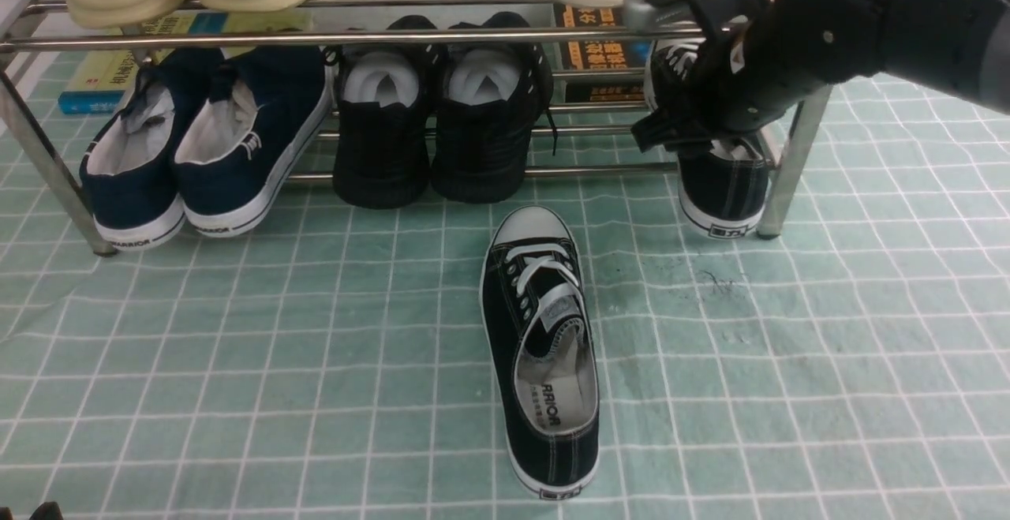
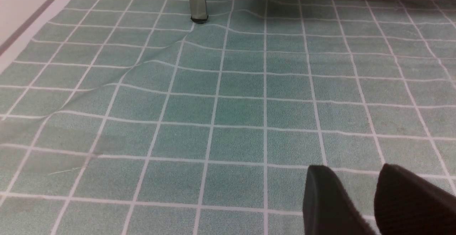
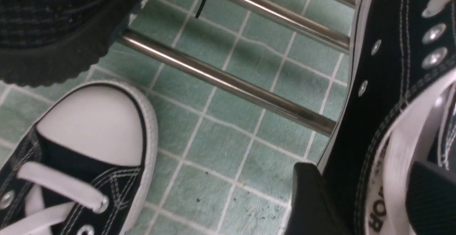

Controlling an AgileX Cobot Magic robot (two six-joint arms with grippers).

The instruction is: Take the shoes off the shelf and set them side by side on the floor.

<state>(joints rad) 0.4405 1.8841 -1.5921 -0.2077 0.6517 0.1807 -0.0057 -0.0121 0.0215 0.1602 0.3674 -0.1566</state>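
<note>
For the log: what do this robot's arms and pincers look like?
The right arm is matte black, built of rounded tubular segments dotted with small screws, with a grey stretch further back and a silver-grey housing near the wrist. The left pincer and right pincer each have two black wedge-shaped fingers with finely textured faces. No cables show, but a small white-and-orange marking shows on the right pincer.

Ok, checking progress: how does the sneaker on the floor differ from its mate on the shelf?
The floor sneaker lies on the floor, toe toward the shelf; the shelf sneaker sits on its lower tier, heel outward. The floor sneaker is free; the right gripper straddles the shelf sneaker's side. Both: black canvas, white laces.
</note>
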